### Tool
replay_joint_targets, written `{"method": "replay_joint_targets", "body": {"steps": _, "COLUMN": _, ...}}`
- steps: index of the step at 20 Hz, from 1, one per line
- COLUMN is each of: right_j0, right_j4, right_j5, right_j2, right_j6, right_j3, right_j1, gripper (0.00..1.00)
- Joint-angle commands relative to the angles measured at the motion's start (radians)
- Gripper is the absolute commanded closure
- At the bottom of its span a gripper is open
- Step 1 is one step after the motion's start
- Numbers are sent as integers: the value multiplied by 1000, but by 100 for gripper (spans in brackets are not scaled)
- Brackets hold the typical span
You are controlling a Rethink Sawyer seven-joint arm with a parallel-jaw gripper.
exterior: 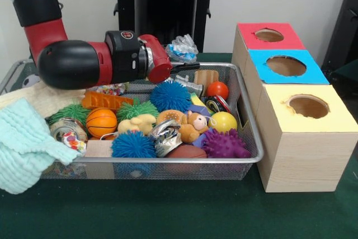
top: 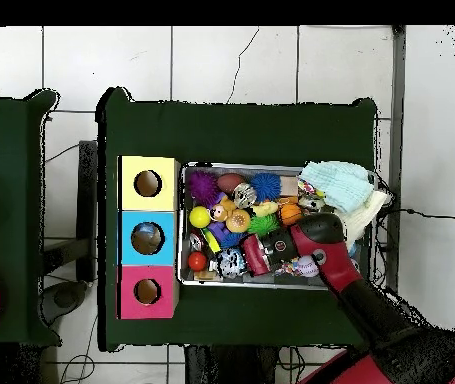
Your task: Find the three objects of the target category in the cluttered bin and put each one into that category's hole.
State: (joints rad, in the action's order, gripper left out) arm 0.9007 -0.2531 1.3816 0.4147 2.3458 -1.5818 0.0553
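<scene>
Pincer (exterior: 187, 66) first: from the front it shows only as a thin dark tip past the red wrist collar, over the far rail of the wire-mesh bin (exterior: 168, 160). I cannot tell whether it is wide, narrow or holding anything. A crinkled clear-and-blue packet (exterior: 182, 48) sits just above it, possibly touching. The arm (exterior: 95, 62) lies almost level, its glossy black elbow bulb at the left and its red and black wrist reaching to the right across the bin's back.

Below it the bin is crowded:
- two blue spiky rubber balls (exterior: 170, 96), one mid-bin and one at the near rail
- green spiky tufts (exterior: 137, 109)
- a ribbed orange basketball (exterior: 101, 122)
- a smooth yellow ball (exterior: 223, 121) and a smooth red ball (exterior: 217, 89)
- a knobbly purple toy (exterior: 224, 144)
- a plush bear (exterior: 193, 126)
- crumpled foil (exterior: 168, 138)

A mint waffle-weave cloth (exterior: 22, 144) hangs over the bin's left corner. To the right of the bin stands a wooden box row with round holes in paper tops: red hole (exterior: 269, 35) farthest, blue hole (exterior: 286, 65) in the middle and yellow hole (exterior: 308, 106) nearest.

From overhead, the arm enters from the lower right and slants up-left into the bin. Its wrist ends near the bin's lower rail, beside the shiny packet. The three holes line up along the bin's left side, yellow at top and red at bottom. The mint cloth covers the bin's upper right corner.
</scene>
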Motion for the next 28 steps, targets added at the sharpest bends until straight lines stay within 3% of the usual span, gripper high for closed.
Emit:
{"method": "replay_joint_targets", "body": {"steps": 1, "right_j0": -6, "right_j4": 38, "right_j5": 14, "right_j2": -8, "right_j6": -55, "right_j3": 37, "right_j1": -53, "gripper": 0}}
{"method": "replay_joint_targets", "body": {"steps": 7, "right_j0": 2, "right_j4": 34, "right_j5": 22, "right_j2": -1, "right_j6": -45, "right_j3": 21, "right_j1": -36, "gripper": 0}}
{"method": "replay_joint_targets", "body": {"steps": 8, "right_j0": -37, "right_j4": 47, "right_j5": 46, "right_j2": -28, "right_j6": -73, "right_j3": 224, "right_j1": -218, "gripper": 0}}
{"method": "replay_joint_targets", "body": {"steps": 17, "right_j0": -35, "right_j4": 42, "right_j5": 5, "right_j2": -11, "right_j6": -63, "right_j3": 138, "right_j1": -144, "gripper": 0}}
{"method": "replay_joint_targets", "body": {"steps": 22, "right_j0": -41, "right_j4": 49, "right_j5": -6, "right_j2": -12, "right_j6": -70, "right_j3": 152, "right_j1": -150, "gripper": 0}}
{"method": "replay_joint_targets", "body": {"steps": 28, "right_j0": -37, "right_j4": 19, "right_j5": -12, "right_j2": 11, "right_j6": -37, "right_j3": 71, "right_j1": -77, "gripper": 0}}
